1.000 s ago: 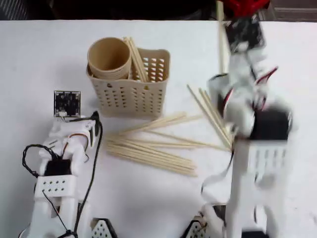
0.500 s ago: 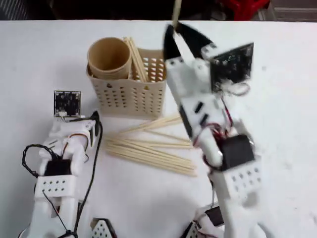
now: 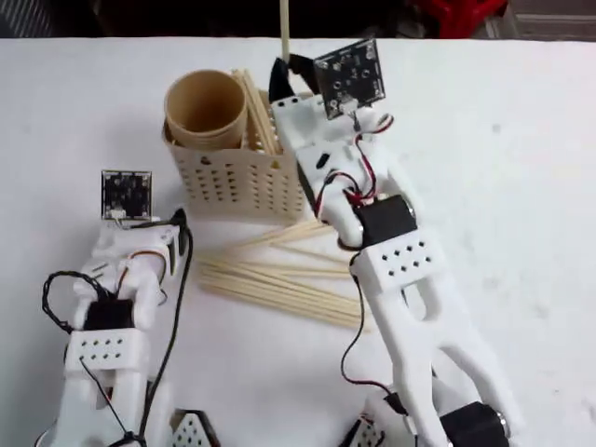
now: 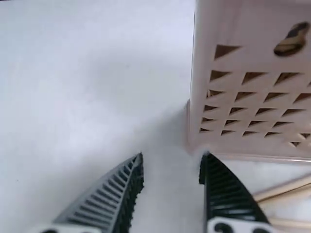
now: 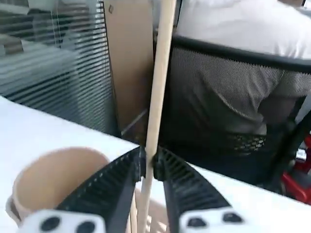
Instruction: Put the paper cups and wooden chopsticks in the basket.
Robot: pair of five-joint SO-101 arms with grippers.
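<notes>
A cream perforated basket [image 3: 244, 177] stands at the back of the white table, holding stacked paper cups [image 3: 206, 110] and some chopsticks [image 3: 258, 114]. More wooden chopsticks [image 3: 284, 287] lie loose in front of it. My right gripper [image 3: 283, 74] hovers over the basket's right half, shut on one upright chopstick [image 5: 158, 92]; the cup [image 5: 56, 179] sits to the left of it. My left gripper [image 4: 170, 177] rests open near the table, by the basket's corner [image 4: 233, 97], nothing between its fingers.
The left arm [image 3: 116, 279] lies at the front left of the table. The right arm [image 3: 400, 279] stretches diagonally over the loose chopsticks. A black office chair [image 5: 233, 92] stands beyond the table's far edge.
The right arm has swung left from the table's right side to above the basket, carrying the upright chopstick. The left arm has kept still.
</notes>
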